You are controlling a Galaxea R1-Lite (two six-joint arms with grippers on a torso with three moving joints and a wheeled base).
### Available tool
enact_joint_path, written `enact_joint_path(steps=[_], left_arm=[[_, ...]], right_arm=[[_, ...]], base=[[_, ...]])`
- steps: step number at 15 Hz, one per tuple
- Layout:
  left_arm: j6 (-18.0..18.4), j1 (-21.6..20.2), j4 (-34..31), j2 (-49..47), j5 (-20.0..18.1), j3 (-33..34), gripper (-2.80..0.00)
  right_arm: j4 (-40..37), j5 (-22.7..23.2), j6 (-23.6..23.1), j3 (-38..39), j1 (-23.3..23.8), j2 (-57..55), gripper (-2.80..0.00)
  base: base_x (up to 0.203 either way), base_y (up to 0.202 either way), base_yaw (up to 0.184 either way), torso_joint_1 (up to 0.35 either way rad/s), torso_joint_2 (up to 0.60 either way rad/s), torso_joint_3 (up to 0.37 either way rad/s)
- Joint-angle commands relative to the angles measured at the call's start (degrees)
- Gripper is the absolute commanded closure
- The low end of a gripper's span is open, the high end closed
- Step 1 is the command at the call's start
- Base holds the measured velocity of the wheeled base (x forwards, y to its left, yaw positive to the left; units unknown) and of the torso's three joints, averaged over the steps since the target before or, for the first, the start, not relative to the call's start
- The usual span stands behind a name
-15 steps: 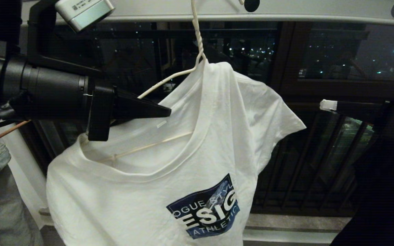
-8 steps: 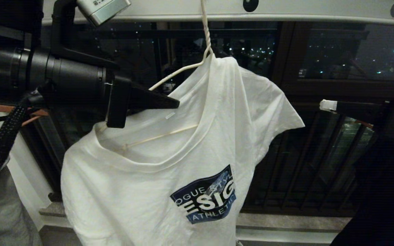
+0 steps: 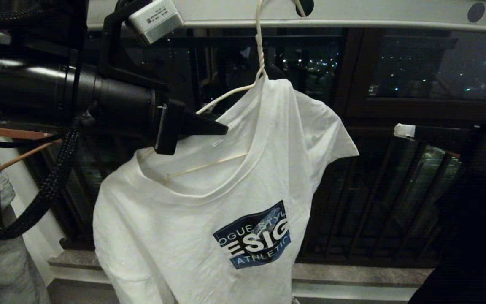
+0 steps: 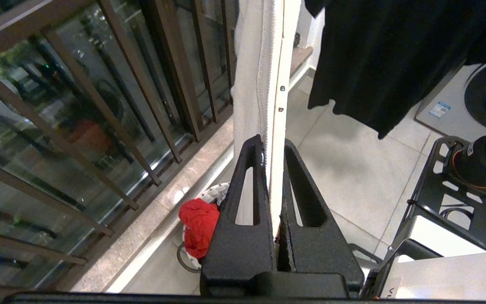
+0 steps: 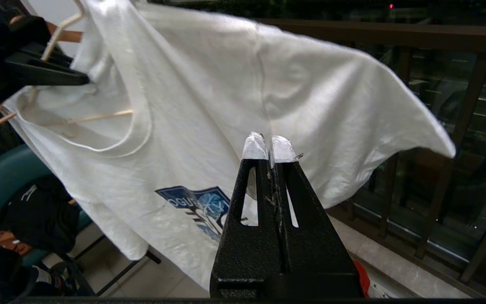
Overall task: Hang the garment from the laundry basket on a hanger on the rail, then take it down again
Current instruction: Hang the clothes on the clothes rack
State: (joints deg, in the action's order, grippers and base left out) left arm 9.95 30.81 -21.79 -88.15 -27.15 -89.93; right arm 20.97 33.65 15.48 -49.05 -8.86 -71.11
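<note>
Our left gripper point(image 3: 222, 128) has its jaws clamped on the shoulder arm of the thin white hanger point(image 3: 226, 93), collar cloth of the garment point(image 3: 209, 211) pinched alongside the wire. From those jaws the wire climbs up and away to the twisted neck, whose hook is free in front of the rail point(image 3: 352, 17), so we judge the next move turns on lifting along that upward line until the hook clears the bar. Our right gripper point(image 3: 403, 130), jaws closed on nothing, hangs well off beyond the shirt's far sleeve, leaving the left arm nearer.

"ESIG", "ATHLETIC" on garment point(image 3: 209, 202) print
</note>
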Motion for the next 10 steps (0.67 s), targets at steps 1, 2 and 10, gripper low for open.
enact_joint_path(steps=[1, 2, 10], left_arm=[[0.1, 0.4, -0.1, -1.0, 0.5, -0.1, 0.0], [0.1, 0.7, -0.1, -1.2, 0.7, -0.1, 0.0], [0.2, 1.3, -0.3, -1.0, 0.6, 0.2, 0.0]], right_arm=[[0.1, 0.2, 0.1, 0.0, 0.0, -0.1, 0.0], [0.1, 0.2, 0.1, 0.0, 0.0, -0.1, 0.0], [0.1, 0.2, 0.1, -0.1, 0.0, 0.1, 0.0]], base=[[0.0, 0.0, 0.0, 0.0, 0.0, 0.0], [0.0, 0.0, 0.0, 0.0, 0.0, 0.0], [0.0, 0.0, 0.0, 0.0, 0.0, 0.0]])
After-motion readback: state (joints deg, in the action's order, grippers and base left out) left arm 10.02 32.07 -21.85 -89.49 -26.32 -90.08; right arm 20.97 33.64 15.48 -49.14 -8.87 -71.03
